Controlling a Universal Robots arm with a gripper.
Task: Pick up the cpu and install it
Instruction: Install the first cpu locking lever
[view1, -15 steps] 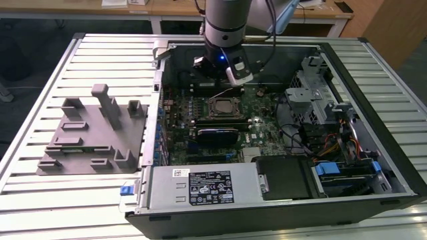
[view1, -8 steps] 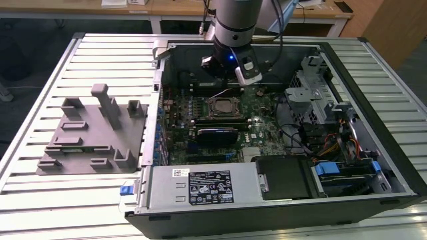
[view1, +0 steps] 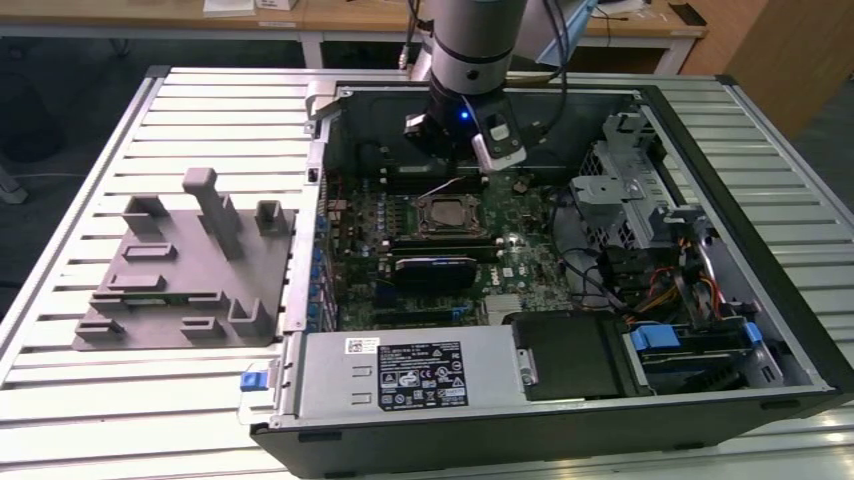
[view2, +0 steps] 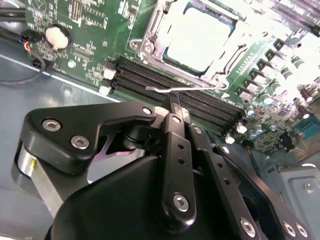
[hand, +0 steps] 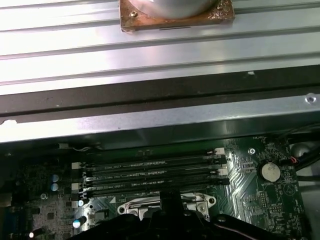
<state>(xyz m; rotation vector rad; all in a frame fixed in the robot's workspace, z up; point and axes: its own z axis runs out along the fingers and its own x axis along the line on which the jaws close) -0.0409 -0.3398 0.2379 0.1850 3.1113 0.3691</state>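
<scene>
Cpu (view2: 200, 37) sits flat in socket frame (view2: 150, 47) on motherboard (view2: 85, 30), silver top up; same spot near case centre in exterior view (view1: 445, 216). Load plate looks lowered over cpu, thin wire lever (view2: 190, 90) lying raised beside memory slots (view2: 145, 80).

Gripper (view2: 176, 102) hangs over memory slots just beside socket, fingers closed together, holding nothing, tips at or touching lever.

Judgement: cpu placed; step in hand seems lever handling, securing socket.

Next move calls for fine control on slim lever, no scraping of slots.

Grey fixture block (view1: 187, 270) stands outside case, on exterior view's left.
</scene>
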